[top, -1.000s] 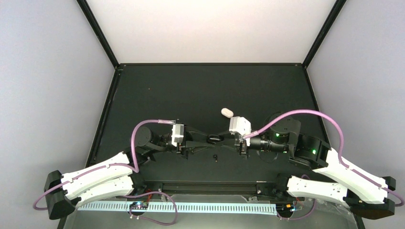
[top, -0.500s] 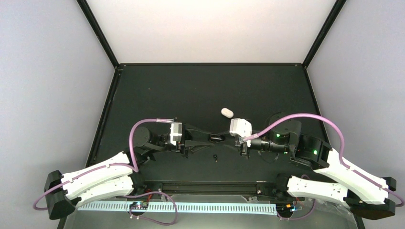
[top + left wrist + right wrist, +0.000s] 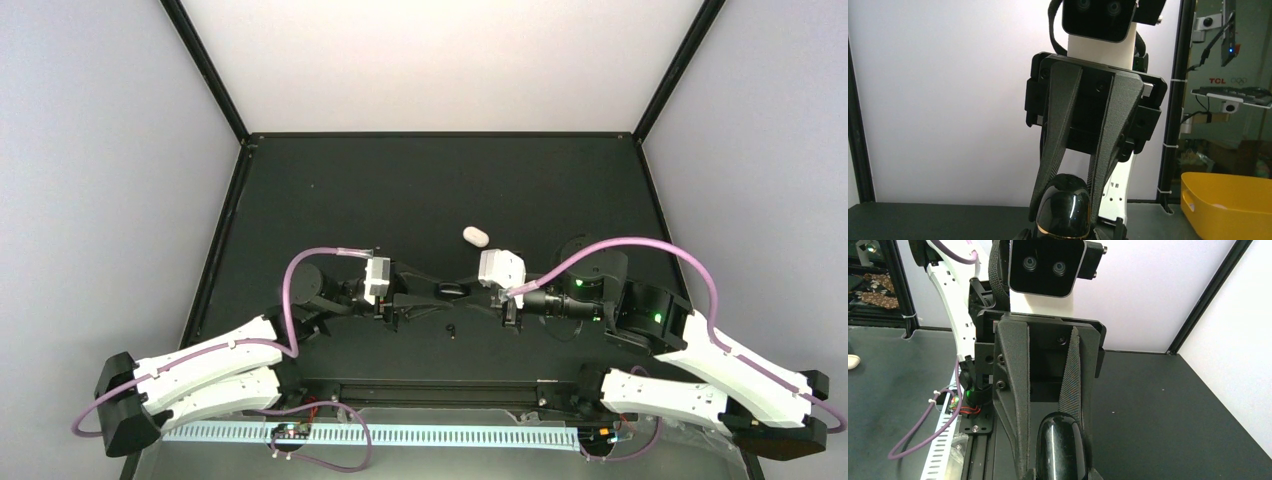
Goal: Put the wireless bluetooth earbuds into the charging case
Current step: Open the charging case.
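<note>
Left gripper (image 3: 432, 293) and right gripper (image 3: 472, 292) meet fingertip to fingertip, both clamped on one glossy black charging case.

They seem to steady it from two sides. A white, pill-shaped object (image 3: 475, 236) lies just beyond the case. One tiny dark earbud (image 3: 451, 329) sits just nearer. The other is not visible.

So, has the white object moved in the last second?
No. The white object lies in the same spot, its gap to the table far edge unchanged.

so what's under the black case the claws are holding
Nothing visible: the case, pinched between the left claw and right claw, covers the table directly beneath.
</note>
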Motion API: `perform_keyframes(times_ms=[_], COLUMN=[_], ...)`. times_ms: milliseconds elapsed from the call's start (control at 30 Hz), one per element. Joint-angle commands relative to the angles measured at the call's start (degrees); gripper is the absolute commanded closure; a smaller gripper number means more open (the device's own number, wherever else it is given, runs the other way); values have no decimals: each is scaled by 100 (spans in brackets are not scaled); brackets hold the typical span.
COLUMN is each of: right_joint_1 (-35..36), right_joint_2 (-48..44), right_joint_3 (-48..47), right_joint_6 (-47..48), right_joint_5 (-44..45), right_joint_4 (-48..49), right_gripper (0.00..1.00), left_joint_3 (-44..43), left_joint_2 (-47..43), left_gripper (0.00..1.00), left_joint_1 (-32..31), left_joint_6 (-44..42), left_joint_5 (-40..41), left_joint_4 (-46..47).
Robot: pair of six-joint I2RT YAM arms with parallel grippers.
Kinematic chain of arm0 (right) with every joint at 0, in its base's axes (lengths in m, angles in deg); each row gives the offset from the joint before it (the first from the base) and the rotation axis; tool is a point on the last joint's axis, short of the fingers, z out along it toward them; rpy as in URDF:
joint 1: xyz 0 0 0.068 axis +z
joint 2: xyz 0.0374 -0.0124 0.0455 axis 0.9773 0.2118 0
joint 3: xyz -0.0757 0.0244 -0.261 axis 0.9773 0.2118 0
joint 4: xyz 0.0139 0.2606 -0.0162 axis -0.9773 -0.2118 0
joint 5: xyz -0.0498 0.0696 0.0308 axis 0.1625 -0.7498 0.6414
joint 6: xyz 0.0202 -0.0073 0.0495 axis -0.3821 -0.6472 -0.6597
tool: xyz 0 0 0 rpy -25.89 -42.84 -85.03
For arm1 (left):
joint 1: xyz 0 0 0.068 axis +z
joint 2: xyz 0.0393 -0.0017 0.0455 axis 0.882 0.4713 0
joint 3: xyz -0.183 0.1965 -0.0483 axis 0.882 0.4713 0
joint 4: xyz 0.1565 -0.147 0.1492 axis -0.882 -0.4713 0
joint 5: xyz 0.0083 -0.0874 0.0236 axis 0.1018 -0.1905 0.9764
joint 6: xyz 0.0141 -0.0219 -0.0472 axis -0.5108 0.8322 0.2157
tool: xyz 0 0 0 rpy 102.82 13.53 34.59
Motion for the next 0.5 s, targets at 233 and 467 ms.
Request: perform_keyframes(times_ms=[233, 467], right_joint_1=[7, 5], right_joint_2=[18, -54], right_joint_3=[-46, -64], right_joint_6=[-7, -155], right_joint_5=[-117, 24], right_joint_4=[34, 42], right_gripper=[93, 70], left_joint_3=[-226, -173], left_joint_2=[-5, -43], left_gripper=[98, 98], left_joint_1=[-29, -29], left_joint_6=[-109, -136], left_joint_5=[-70, -61], left_joint_4=[80, 81])
